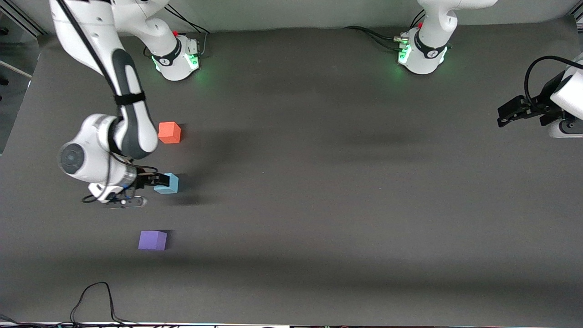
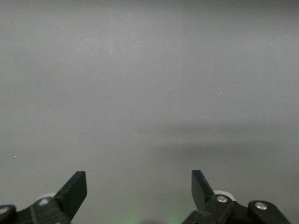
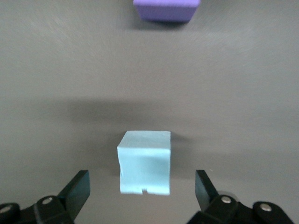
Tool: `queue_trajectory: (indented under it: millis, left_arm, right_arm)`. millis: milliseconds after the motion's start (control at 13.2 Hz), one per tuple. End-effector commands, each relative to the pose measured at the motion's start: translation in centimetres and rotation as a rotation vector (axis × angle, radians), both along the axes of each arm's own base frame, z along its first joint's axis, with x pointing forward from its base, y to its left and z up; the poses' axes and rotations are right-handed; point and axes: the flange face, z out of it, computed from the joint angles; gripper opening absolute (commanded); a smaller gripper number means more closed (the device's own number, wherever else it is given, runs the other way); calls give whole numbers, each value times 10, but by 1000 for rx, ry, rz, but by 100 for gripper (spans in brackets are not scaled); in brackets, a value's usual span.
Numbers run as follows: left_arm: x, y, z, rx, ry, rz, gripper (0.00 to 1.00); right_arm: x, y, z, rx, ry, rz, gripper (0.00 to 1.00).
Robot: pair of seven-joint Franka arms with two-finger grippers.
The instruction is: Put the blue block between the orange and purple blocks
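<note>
The blue block sits on the dark table at the right arm's end. The orange block lies farther from the front camera than it, and the purple block lies nearer. My right gripper is open just over the blue block. In the right wrist view the blue block shows between the gripper's spread fingers with gaps on both sides, and the purple block shows too. My left gripper waits, open and empty, over the left arm's end of the table; its wrist view shows only bare table.
Both arm bases stand along the table's back edge. A black cable loops on the table near the front edge, at the right arm's end.
</note>
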Motion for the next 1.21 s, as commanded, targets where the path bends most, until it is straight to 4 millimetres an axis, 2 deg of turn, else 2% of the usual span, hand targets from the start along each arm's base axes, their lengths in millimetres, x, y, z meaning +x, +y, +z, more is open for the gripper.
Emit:
queue_trajectory:
  millis: [0, 152, 455, 758, 985, 1136]
  left_arm:
    - [-6, 0, 2, -10, 6, -16, 100]
    - [-6, 0, 2, -10, 6, -18, 100]
    - [-6, -2, 2, -9, 6, -19, 100]
    - [-5, -3, 1, -9, 7, -22, 100]
    - [-6, -3, 2, -9, 6, -21, 100]
    - [-6, -3, 2, -9, 7, -21, 100]
  right_arm:
    - [-11, -23, 61, 37, -15, 23, 100]
    - [-5, -35, 90, 27, 13, 28, 100]
    - [0, -40, 162, 15, 23, -86, 100]
    - [-15, -48, 228, 15, 36, -146, 100]
    - [-19, -52, 257, 9, 50, -145, 100]
    - [-25, -63, 270, 6, 42, -153, 100]
